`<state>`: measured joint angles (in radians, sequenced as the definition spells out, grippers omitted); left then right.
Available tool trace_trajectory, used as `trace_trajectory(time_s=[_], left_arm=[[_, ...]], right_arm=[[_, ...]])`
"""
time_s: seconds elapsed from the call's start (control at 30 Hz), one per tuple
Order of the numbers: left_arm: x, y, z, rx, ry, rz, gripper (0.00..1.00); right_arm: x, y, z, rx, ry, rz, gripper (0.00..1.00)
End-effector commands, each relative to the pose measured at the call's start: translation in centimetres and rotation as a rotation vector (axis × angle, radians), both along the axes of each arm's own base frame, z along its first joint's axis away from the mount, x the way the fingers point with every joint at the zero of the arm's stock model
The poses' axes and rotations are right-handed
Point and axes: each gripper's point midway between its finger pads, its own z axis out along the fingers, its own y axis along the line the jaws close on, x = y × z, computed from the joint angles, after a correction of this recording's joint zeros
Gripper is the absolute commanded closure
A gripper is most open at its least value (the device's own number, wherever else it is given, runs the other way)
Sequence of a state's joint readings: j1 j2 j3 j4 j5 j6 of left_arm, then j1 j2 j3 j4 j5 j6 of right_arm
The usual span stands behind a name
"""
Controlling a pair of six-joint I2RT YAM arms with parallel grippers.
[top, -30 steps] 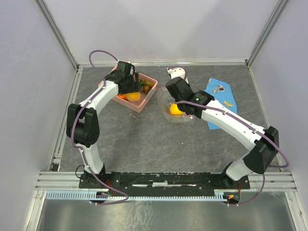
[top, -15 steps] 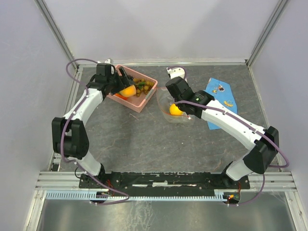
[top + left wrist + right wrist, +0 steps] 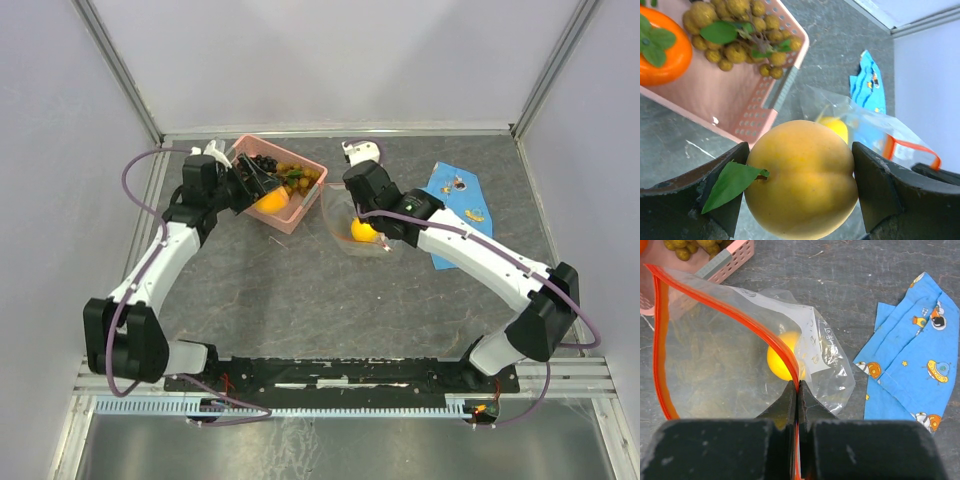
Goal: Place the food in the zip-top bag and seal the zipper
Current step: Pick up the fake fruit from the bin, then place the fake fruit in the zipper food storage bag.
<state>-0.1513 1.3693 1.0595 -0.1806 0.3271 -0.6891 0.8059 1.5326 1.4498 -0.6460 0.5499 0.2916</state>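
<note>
Orange fruit (image 3: 801,177) and zip-top bag (image 3: 715,370), held.
I see left pincer (image 3: 800,187) clamping the fruit; right wrist view alone shows right pincer (image 3: 797,392) pinching zipper (image 3: 792,366), lemon (image 3: 777,362) inside.

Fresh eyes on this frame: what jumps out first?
The big yellow-orange fruit clamped in the left hand, close by the pink basket, back left. Next to it the right hand pinches the red strip of the clear bag, its mouth gaping, a yellow lemon inside. A blue printed cloth lies to the right.
</note>
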Motion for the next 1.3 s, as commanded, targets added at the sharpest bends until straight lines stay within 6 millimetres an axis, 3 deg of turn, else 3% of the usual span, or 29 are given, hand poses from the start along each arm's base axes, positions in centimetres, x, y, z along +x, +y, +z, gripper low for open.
trace_trajectory(time_s=[0.0,0.43,0.77,0.93,1.1,1.27], left_arm=[[-2.1,-2.1,5.1,-0.126,-0.13,-0.049,0.41],[-8.0,-6.8,9.6,-0.111,-0.384,-0.154,0.42],[-9.1,-8.9,9.3,-0.105,-0.449,-0.175,0.43],[-9.8,-9.1,10.9,-0.08,-0.515,-0.174,0.42],[-10.0,-9.3,10.0,-0.054,-0.505,-0.182,0.42],[-9.1,-8.6,6.8,0.078,-0.469,-0.127,0.4]], right_arm=[[-0.1,1.7,1.9,0.076,-0.042,0.032,0.99],[-1.2,4.3,3.1,0.11,-0.041,0.09,0.98],[-2.6,5.6,4.1,0.24,-0.005,0.123,0.98],[-3.0,6.1,3.5,0.266,0.018,0.124,0.99],[-3.1,6.3,3.5,0.291,0.023,0.12,0.98],[-3.3,6.6,3.7,0.31,0.029,0.128,0.98]])
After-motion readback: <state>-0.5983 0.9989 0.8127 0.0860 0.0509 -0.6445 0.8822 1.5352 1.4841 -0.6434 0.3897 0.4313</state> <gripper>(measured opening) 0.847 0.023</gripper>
